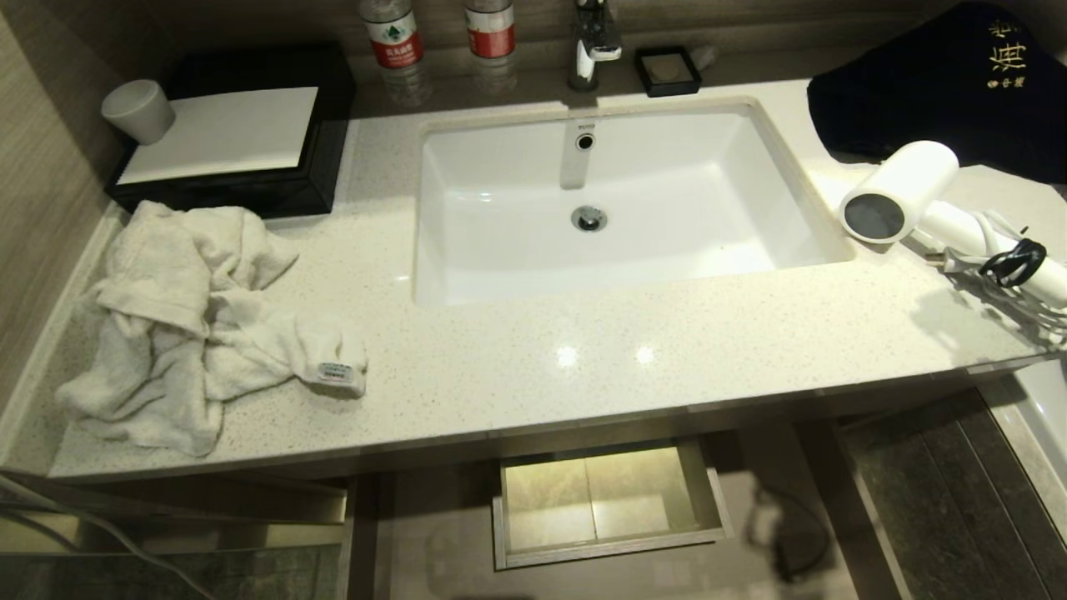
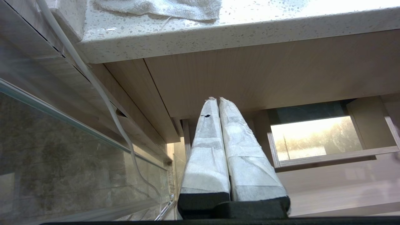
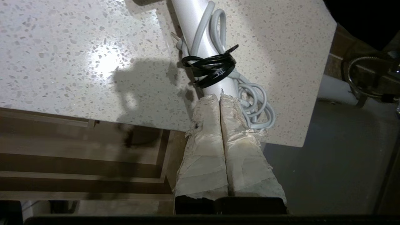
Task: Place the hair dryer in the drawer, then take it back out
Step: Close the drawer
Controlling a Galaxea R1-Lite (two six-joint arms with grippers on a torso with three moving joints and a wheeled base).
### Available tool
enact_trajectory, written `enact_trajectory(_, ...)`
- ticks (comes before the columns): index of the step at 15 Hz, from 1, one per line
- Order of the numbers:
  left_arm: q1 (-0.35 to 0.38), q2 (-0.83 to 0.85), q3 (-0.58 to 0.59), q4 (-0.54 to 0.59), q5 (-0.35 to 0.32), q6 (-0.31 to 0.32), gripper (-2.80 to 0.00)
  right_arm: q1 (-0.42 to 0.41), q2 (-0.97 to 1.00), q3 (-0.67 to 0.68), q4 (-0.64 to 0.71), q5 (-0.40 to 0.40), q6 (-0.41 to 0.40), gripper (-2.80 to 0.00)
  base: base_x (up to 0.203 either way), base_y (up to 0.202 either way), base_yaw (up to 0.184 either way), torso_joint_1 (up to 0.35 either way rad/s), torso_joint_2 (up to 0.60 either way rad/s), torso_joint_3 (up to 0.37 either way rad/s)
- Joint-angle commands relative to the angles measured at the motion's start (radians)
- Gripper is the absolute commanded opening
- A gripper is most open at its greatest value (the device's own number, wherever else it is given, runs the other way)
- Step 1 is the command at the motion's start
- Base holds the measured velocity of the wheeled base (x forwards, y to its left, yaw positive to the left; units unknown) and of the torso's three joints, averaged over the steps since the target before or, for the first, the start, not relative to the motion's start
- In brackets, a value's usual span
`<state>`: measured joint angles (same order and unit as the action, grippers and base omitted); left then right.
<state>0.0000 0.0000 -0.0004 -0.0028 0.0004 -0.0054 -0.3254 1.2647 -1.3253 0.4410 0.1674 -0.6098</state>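
Note:
The white hair dryer (image 1: pixel 896 196) lies on the counter to the right of the sink, grey round end facing the basin, slim handle (image 3: pixel 200 31) pointing at the counter's right edge. Its white cord (image 3: pixel 254 104) is bundled by a black tie (image 3: pixel 212 67). My right gripper (image 3: pixel 219 95) hangs just off the counter's front right corner, shut, tips at the handle's end with nothing between them. The drawer (image 1: pixel 613 550) stands pulled out below the sink, its boxed cut-out showing. My left gripper (image 2: pixel 216 99) is shut and parked under the counter's left end. Neither gripper shows in the head view.
A white sink (image 1: pixel 500 283) fills the counter's middle, with a tap (image 1: pixel 593 42) and two bottles (image 1: pixel 392 33) behind. A crumpled white towel (image 1: pixel 183 317) lies at the left, next to a black tray (image 1: pixel 250 192) with a cup (image 1: pixel 137 110). A dark cloth (image 1: pixel 942 92) lies at the back right.

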Motion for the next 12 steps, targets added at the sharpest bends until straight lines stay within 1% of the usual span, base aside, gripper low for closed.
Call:
enact_trajectory(1, 0.0, 0.002, 0.0, 0.0, 0.001, -0.001, -2.8, 0.026, -0.014, 0.02, -0.001, 0.001, 0.031, -2.8, 0.0, 0.0, 0.0, 0.0, 0.0, 0.0)
enact_trajectory(3, 0.0, 0.001, 0.0, 0.0, 0.001, -0.001, -2.8, 0.051, -0.016, 0.031, 0.002, -0.002, 0.112, -2.8, 0.0, 0.0, 0.0, 0.0, 0.0, 0.0)
enact_trajectory(4, 0.0, 0.001, 0.0, 0.0, 0.001, -0.001, -2.8, 0.06, -0.016, 0.033, 0.0, -0.007, 0.138, -2.8, 0.0, 0.0, 0.0, 0.0, 0.0, 0.0)
enact_trajectory(5, 0.0, 0.0, 0.0, 0.0, 0.001, -0.001, -2.8, 0.064, -0.014, 0.034, 0.001, -0.029, 0.148, -2.8, 0.0, 0.0, 0.0, 0.0, 0.0, 0.0)
enact_trajectory(7, 0.0, 0.001, 0.0, 0.0, 0.0, -0.001, -2.8, 0.088, -0.014, 0.033, 0.001, -0.128, 0.169, -2.8, 0.0, 0.0, 0.0, 0.0, 0.0, 0.0)
enact_trajectory(9, 0.0, 0.001, 0.0, 0.0, 0.0, -0.001, -2.8, 0.157, -0.011, 0.035, -0.001, -0.252, 0.242, -2.8, 0.0, 0.0, 0.0, 0.0, 0.0, 0.0)
enact_trajectory(10, 0.0, 0.002, 0.0, 0.0, 0.001, -0.001, -2.8, 0.174, -0.014, 0.045, 0.0, -0.285, 0.289, -2.8, 0.0, 0.0, 0.0, 0.0, 0.0, 0.0)
enact_trajectory(12, 0.0, 0.0, 0.0, 0.0, 0.0, -0.001, -2.8, 0.177, -0.022, 0.053, 0.008, -0.283, 0.295, -2.8, 0.0, 0.0, 0.0, -0.085, 0.09, -0.042)
